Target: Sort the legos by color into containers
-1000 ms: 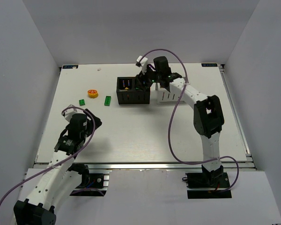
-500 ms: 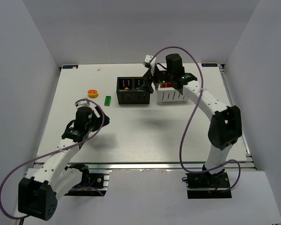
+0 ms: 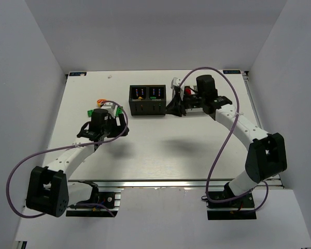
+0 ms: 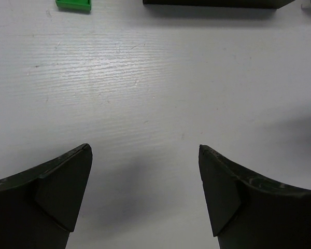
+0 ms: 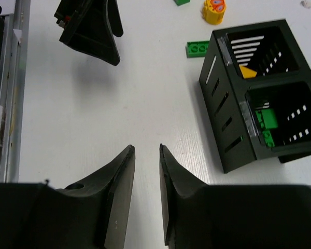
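Observation:
The black container stands at the back middle; in the right wrist view one compartment holds a yellow lego and the other green legos. The white container is mostly hidden under my right arm; red legos show there. A green lego and an orange-yellow rounded lego lie at the left. My left gripper is open and empty over bare table, with a green lego ahead of it. My right gripper is narrowly open and empty.
White walls enclose the table on three sides. In the right wrist view, a green lego and the orange-yellow lego lie beyond the black container, and the left gripper's fingers show at the upper left.
My right gripper has drawn back from over the black container to its right side. My left arm has reached forward and right, toward the green lego near the black container.

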{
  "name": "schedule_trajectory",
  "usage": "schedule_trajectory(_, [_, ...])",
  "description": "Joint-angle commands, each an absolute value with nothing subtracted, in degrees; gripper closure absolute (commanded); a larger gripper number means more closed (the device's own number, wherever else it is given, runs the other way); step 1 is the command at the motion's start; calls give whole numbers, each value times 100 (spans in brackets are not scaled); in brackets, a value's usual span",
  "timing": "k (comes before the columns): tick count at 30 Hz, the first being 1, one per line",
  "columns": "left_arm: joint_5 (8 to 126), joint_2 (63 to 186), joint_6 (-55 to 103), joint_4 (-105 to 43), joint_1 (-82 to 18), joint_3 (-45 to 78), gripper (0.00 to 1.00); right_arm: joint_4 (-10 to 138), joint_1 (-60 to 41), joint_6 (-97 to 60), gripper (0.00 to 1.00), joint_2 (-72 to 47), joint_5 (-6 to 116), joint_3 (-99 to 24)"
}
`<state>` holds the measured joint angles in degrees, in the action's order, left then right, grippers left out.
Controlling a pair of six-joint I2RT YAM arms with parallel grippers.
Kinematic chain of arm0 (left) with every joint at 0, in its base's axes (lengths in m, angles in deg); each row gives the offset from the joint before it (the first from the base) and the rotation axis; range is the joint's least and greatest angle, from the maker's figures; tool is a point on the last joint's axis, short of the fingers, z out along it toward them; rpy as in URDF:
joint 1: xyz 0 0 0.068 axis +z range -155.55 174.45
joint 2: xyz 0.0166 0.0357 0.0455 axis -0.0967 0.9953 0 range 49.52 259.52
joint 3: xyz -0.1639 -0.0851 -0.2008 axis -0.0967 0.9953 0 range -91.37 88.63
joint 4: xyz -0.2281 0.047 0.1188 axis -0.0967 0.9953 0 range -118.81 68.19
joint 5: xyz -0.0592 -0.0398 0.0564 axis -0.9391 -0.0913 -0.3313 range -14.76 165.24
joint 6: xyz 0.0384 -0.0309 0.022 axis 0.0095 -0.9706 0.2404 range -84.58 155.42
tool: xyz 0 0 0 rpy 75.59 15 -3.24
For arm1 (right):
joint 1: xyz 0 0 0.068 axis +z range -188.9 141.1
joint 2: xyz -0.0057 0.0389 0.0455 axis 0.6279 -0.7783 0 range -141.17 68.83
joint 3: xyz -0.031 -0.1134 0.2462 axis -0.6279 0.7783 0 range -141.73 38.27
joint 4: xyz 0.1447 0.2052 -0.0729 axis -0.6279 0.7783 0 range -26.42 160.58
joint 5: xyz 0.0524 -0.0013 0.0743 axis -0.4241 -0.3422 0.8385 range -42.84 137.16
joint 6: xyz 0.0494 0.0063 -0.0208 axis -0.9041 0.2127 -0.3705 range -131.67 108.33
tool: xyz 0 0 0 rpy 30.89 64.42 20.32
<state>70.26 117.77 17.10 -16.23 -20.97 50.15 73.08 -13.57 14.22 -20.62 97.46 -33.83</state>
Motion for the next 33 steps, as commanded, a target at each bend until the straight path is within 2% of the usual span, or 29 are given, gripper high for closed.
schedule_trajectory(1, [6856, 11983, 2109, -1948, -2076, 4829, 7, 7088, -1507, 1268, 68, -1774, 9787, -3257])
schedule_trajectory(10, [7444, 12869, 2417, -2388, -2076, 4540, 8, 6737, -2035, 732, 69, -1686, 9875, -3090])
schedule_trajectory(19, [8648, 13635, 2812, -2328, -2067, 3749, 9, 6569, -2220, 529, 68, -1730, 9901, -3081])
schedule_trajectory(28, [8561, 14708, 3059, -1975, -1900, 2790, 20, 6543, -2325, 442, 68, -1792, 9893, -3161])
schedule_trajectory(33, [8499, 14822, 3041, -2125, -1777, 2799, 21, 6490, -2404, 380, 68, -1818, 9901, -3161])
